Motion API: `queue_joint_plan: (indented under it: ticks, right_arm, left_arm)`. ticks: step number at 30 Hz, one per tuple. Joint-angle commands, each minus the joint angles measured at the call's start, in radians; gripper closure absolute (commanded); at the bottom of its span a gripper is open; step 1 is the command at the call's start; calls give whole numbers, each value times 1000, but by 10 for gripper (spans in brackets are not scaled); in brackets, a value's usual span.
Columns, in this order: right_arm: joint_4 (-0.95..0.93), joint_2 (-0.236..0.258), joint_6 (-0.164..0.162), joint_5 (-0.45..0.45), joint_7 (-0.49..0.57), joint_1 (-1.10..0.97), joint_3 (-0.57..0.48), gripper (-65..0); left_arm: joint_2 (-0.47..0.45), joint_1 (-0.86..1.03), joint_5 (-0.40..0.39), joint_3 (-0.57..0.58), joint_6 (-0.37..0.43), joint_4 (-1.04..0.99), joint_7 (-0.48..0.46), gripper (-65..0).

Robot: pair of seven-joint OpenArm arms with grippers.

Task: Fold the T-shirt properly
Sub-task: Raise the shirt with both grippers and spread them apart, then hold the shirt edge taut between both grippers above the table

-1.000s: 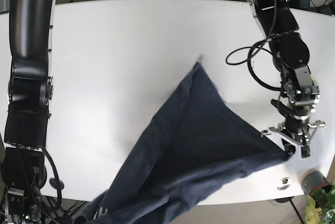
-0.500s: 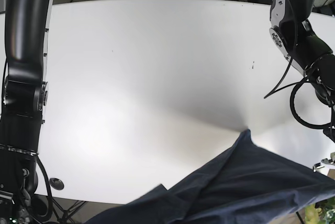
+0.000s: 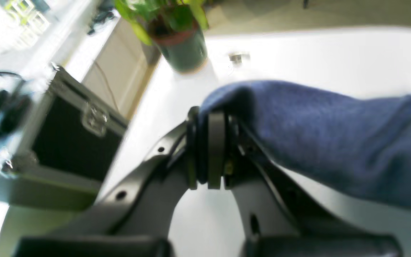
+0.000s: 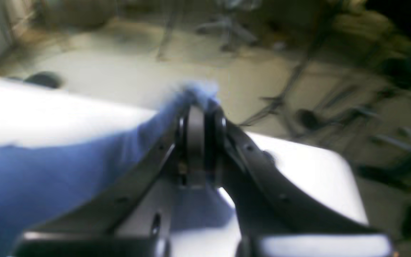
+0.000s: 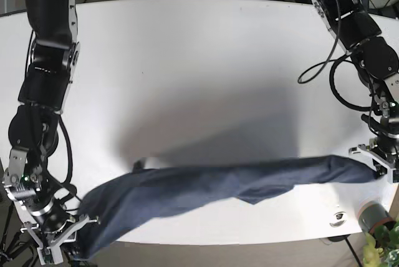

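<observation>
Now | T-shirt [image 5: 206,187] stretched between both arms | left fingers [image 3: 217,150] pinching 1 end | right fingers [image 4: 195,135] pinching the other

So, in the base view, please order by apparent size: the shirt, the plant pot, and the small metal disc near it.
1. shirt, by far the largest
2. pot, partly cut off by the frame
3. disc, much smaller than the pot

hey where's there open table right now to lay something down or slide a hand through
The widest bare stretch of the white table lies beyond the T-shirt, between the two arms. A narrow strip runs between the shirt and the near edge. It is crowded at both near corners, where the left gripper and right gripper clamp the shirt's ends.
</observation>
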Motion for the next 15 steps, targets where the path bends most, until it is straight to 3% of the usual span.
queue_joint_plan:
  ticks: [1, 7, 12, 15]
  right_arm:
    - [50, 19, -14, 35, 61, 2, 38, 0]
    - [107, 19, -15, 116, 61, -170, 86, 0]
    - [162, 14, -17, 125, 63, -274, 89, 0]
    - [208, -15, -15, 125, 63, -346, 124, 0]
  left_arm:
    - [-15, 10, -2, -2, 2, 9, -48, -1]
    - [-12, 109, -2, -2, 2, 9, -86, -1]
    - [-12, 178, -2, -4, -4, 9, -106, -1]
    - [-12, 220, -2, -12, -4, 9, -107, 0]
